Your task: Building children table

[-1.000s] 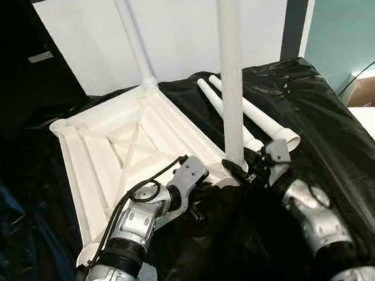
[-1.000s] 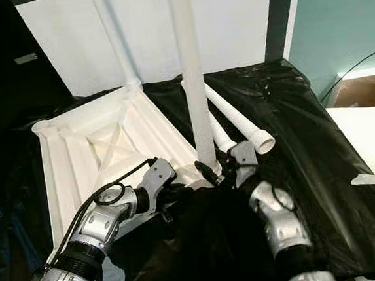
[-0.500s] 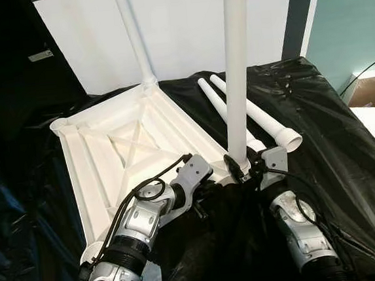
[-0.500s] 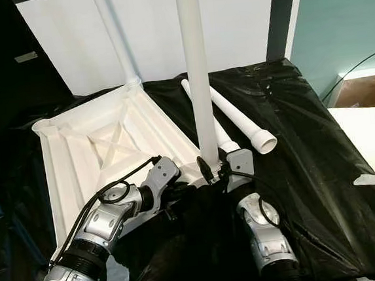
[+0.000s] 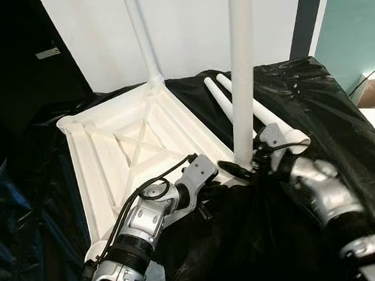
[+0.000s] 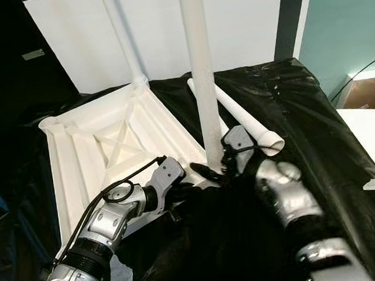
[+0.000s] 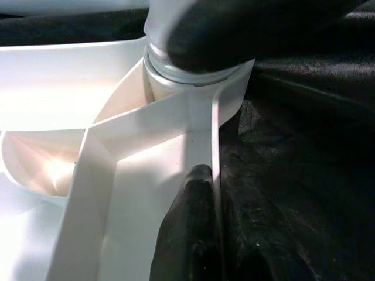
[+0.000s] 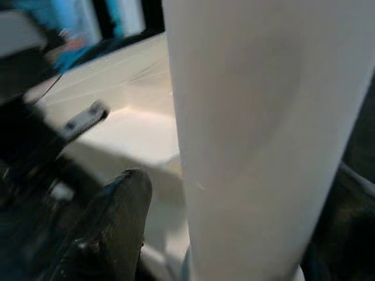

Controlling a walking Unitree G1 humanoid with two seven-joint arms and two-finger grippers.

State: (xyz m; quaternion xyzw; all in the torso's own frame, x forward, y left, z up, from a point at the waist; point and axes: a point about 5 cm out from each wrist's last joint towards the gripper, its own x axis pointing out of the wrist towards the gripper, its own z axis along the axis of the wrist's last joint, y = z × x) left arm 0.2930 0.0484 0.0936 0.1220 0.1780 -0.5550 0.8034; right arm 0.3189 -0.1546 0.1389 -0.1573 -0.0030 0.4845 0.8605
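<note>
At the top's (image 5: 119, 143) near corner, I'm seating a leg (image 5: 242, 76): right gripper (image 5: 246, 167) open around its base, left gripper (image 7: 202, 193) pinching the rim; next, twisting it home.

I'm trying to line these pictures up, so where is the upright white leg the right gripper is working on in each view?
Left eye: upright leg, right of centre, base at the tabletop's near corner.
Right eye: centre.
Left wrist: its base, top centre.
Right wrist: broad white column at right.
Shared landmark: upturned tabletop.

Bright, even head views; both wrist views close-up, soft, partly overexposed.
</note>
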